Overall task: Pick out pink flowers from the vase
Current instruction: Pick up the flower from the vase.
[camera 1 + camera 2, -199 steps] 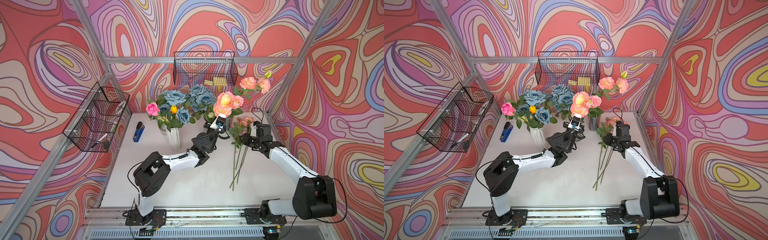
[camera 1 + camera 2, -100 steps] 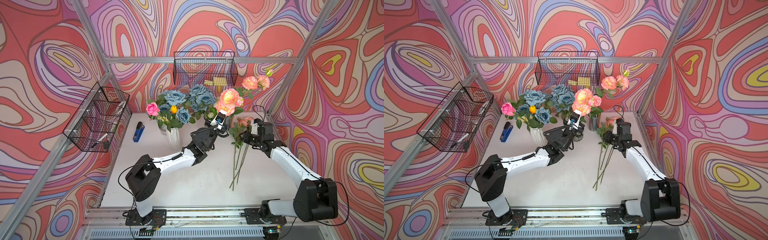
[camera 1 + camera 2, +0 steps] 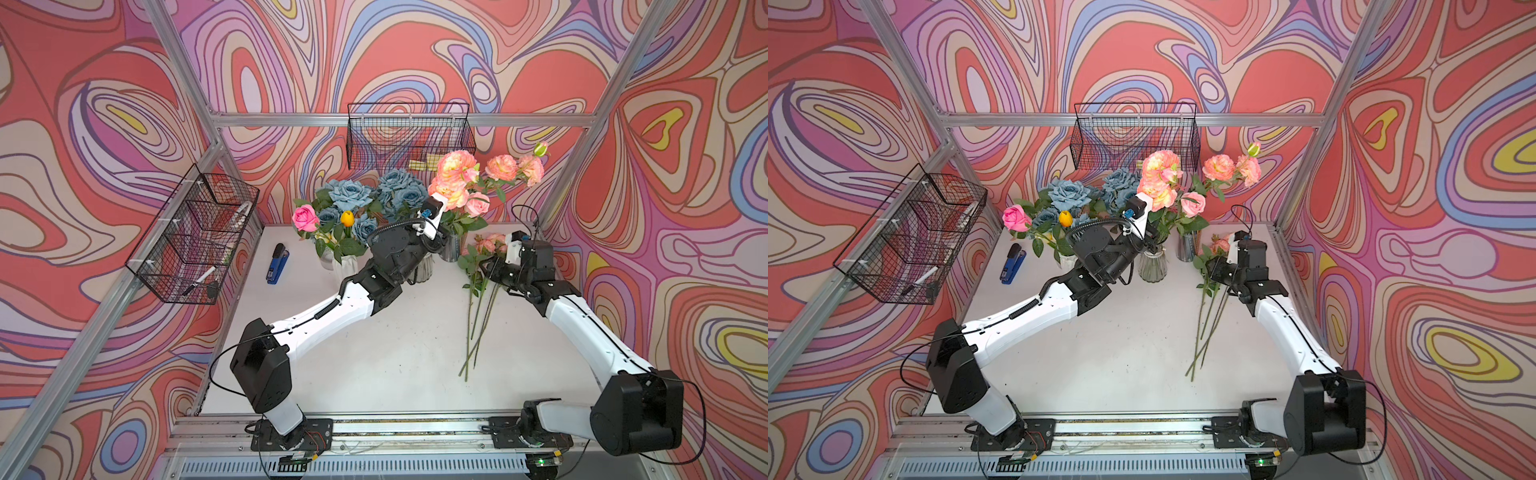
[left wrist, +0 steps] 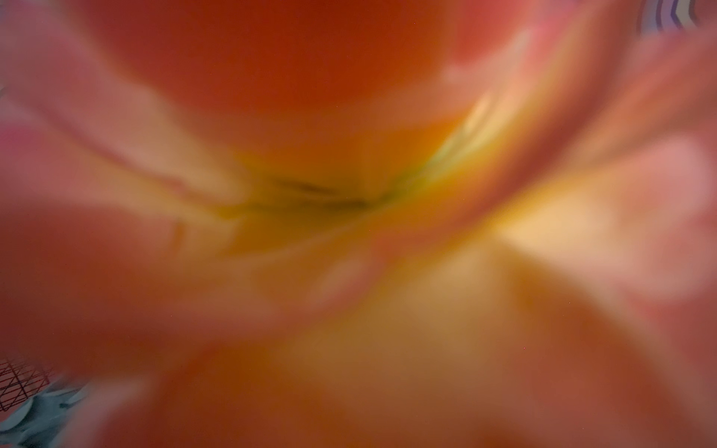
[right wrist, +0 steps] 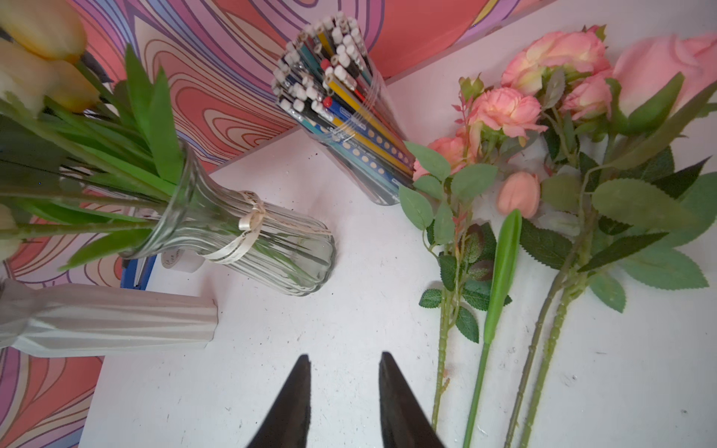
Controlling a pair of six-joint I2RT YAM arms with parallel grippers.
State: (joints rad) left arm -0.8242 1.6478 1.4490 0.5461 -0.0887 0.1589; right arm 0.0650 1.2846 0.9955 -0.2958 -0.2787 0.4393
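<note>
Your left pincer has raised the pink flowers, pinching their stem. Your right pincer hangs spread above the desk.

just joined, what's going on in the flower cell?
The left gripper is shut among the stems at the glass vase, seemingly gripping the big peach-pink blooms that fill its wrist view. Several picked pink flowers already lie on the table. The right gripper hangs open beside them, empty.
</note>
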